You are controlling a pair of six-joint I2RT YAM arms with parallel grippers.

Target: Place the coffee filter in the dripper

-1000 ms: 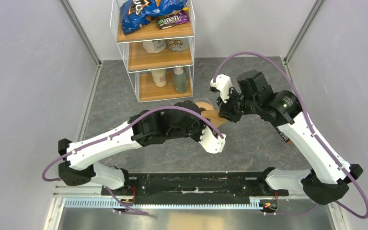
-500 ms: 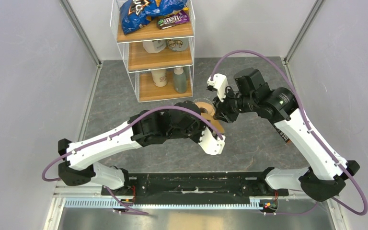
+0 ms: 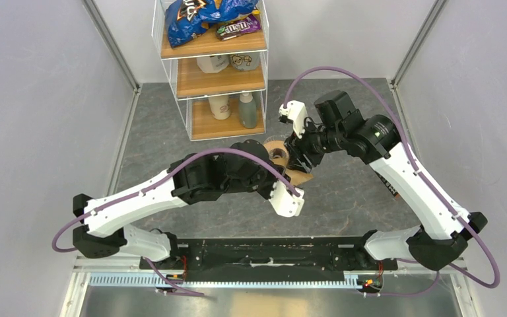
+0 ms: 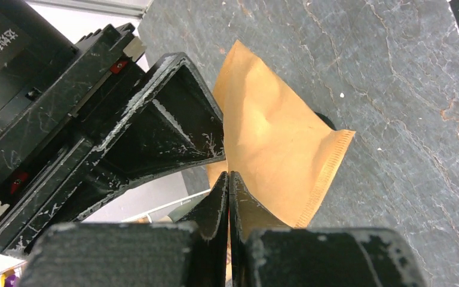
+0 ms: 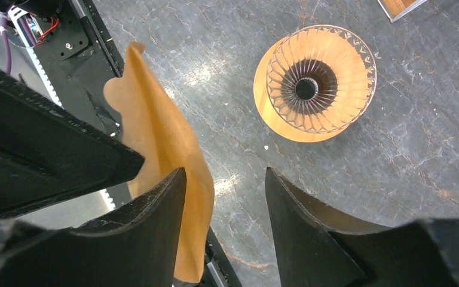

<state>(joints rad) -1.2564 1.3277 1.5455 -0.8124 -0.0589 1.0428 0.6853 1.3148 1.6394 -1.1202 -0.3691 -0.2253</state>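
While the thin tan-brown paper coffee filter (image 4: 275, 143) is pinched between the closed fingers of the left gripper (image 4: 228, 194), it is held near the clear glass cone dripper (image 5: 317, 81), which is stood on the grey stone-patterned table (image 5: 394, 155). The right gripper (image 5: 224, 203) is about half open with nothing grasped, one finger just beside the filter.

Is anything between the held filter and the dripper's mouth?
Nothing sits in the dripper; its cone is empty. The left gripper pinches the coffee filter, and the open right gripper hangs right beside it, possibly crowding the approach.
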